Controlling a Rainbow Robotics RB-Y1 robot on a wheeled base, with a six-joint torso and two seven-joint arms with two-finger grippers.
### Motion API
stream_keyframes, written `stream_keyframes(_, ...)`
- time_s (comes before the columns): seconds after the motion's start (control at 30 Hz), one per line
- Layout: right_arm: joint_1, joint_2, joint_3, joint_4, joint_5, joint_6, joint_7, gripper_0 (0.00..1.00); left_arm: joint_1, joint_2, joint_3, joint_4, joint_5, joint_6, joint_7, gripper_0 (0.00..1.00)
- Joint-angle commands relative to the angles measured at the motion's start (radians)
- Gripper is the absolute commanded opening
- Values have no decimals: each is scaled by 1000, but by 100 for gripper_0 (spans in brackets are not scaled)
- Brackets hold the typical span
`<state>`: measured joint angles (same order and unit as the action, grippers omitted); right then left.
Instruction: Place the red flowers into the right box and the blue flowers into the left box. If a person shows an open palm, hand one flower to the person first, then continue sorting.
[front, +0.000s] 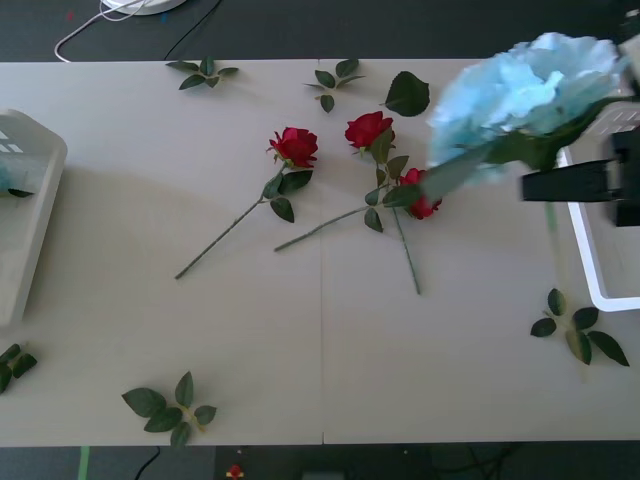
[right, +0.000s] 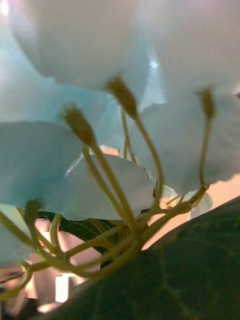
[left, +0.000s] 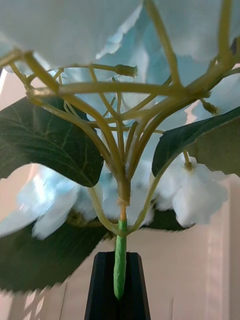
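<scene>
Blue flower (front: 525, 90) hiding right pincer, right box (front: 600, 290) cut off, stem (left: 120, 260) pinched

No words, labels, brand marks, numbers or signs can be read anywhere on the things in these views.

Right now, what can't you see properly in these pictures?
- The right box: front view, cut off by the edge, partly behind the right gripper and the raised blue flower.
- The left box: front view, contents cut off by the edge.
- One red flower: front view, head partly behind the blue flower's leaf.
</scene>
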<state>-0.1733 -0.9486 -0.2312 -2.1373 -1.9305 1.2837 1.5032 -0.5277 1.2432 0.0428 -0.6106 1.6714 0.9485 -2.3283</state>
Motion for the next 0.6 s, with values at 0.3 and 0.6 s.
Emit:
stream_keyframes(0.3,-316,228,398,46,191,-173,246,0,135,-128,37,-3,57,-99,-63,0)
stream_keyframes(0.6,-413,323,520,180,228,-242,460,0,150,-271,28,-1,57,-309,-68,0)
